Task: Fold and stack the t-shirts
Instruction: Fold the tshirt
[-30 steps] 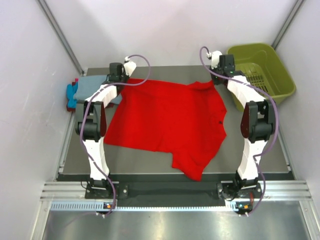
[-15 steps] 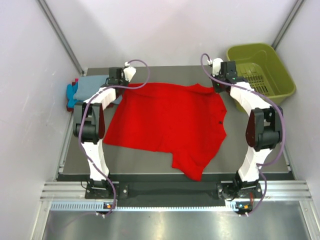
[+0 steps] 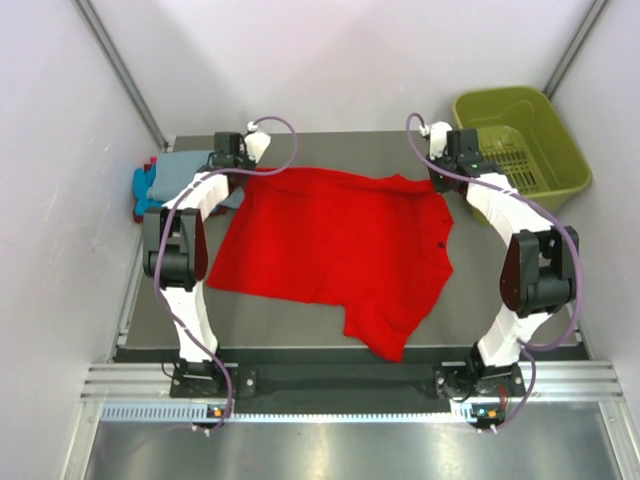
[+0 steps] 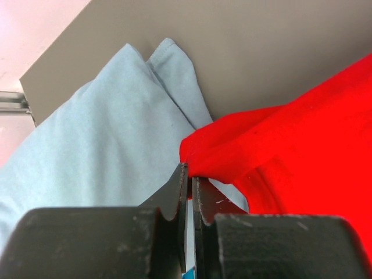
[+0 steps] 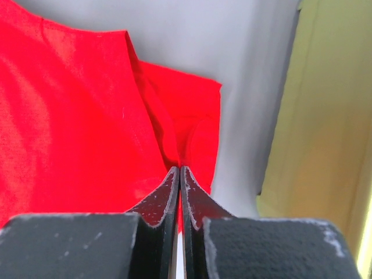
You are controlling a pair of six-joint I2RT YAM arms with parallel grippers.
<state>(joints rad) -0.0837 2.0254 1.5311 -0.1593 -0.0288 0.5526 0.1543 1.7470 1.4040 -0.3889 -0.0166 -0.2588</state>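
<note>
The bright red t-shirt [image 3: 340, 245] lies spread across the middle of the table. My left gripper [image 3: 246, 166] is shut on its far left corner, and the black fingertips [image 4: 182, 174] pinch a fold of red cloth [image 4: 290, 139]. My right gripper [image 3: 441, 180] is shut on the far right corner, with red cloth [image 5: 75, 116] bunched between its jaws [image 5: 179, 170]. A folded grey-blue t-shirt [image 3: 186, 170] [image 4: 104, 151] lies at the far left. It rests on a turquoise one [image 3: 142, 190], and the left gripper is just beside it.
An olive-green plastic basket [image 3: 540, 130] [image 5: 331, 116] stands at the far right corner, close to my right gripper. White walls enclose the grey table [image 3: 300, 315] on three sides. The shirt's lower right flap reaches toward the near edge.
Both grippers have moved slightly toward the near edge of the table, and the red shirt looks much the same. Both grips are unchanged.
</note>
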